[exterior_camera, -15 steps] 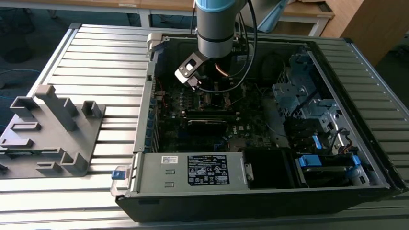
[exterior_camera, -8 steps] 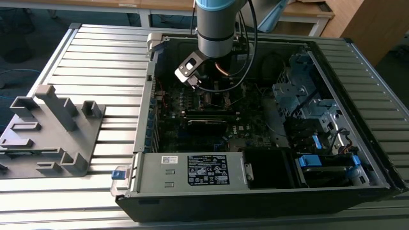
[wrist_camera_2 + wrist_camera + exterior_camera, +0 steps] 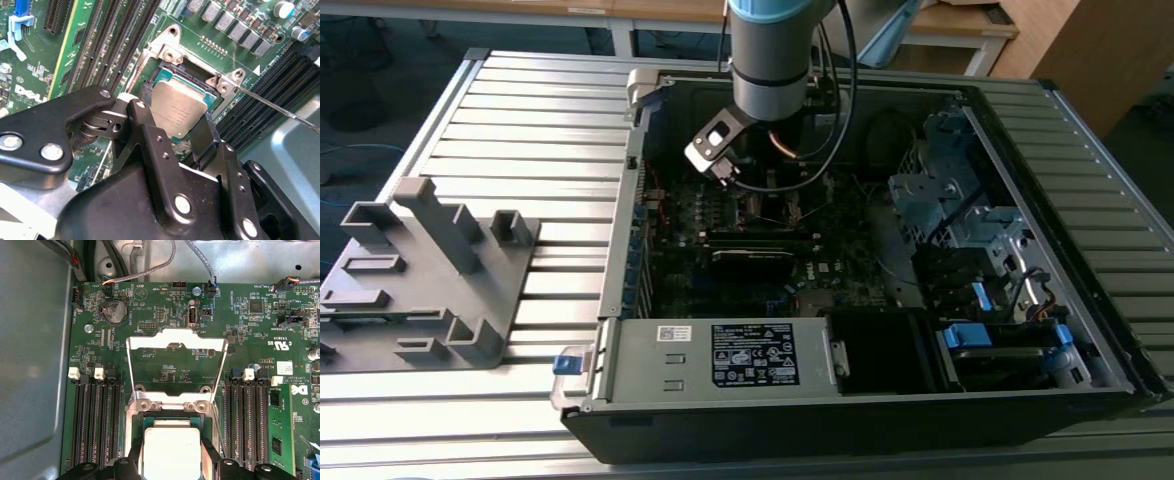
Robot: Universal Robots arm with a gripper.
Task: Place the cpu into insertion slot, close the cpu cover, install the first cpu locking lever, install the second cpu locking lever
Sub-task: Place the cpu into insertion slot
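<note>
The cpu (image 3: 172, 452) is sitting over the insertion slot (image 3: 172, 72), between the tool's (image 3: 175, 122) fingers (image 3: 142, 117). The cpu cover (image 3: 175, 338) is standing raised at the slot's edge, with memory slots (image 3: 95, 425) flanking it.

Dim case (image 3: 854, 432), glare whitening the cpu (image 3: 172, 452)

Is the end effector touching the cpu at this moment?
Touching. The second wrist view shows the fingers of the end effector pressed against opposite edges of the cpu, no gap either side.
</note>
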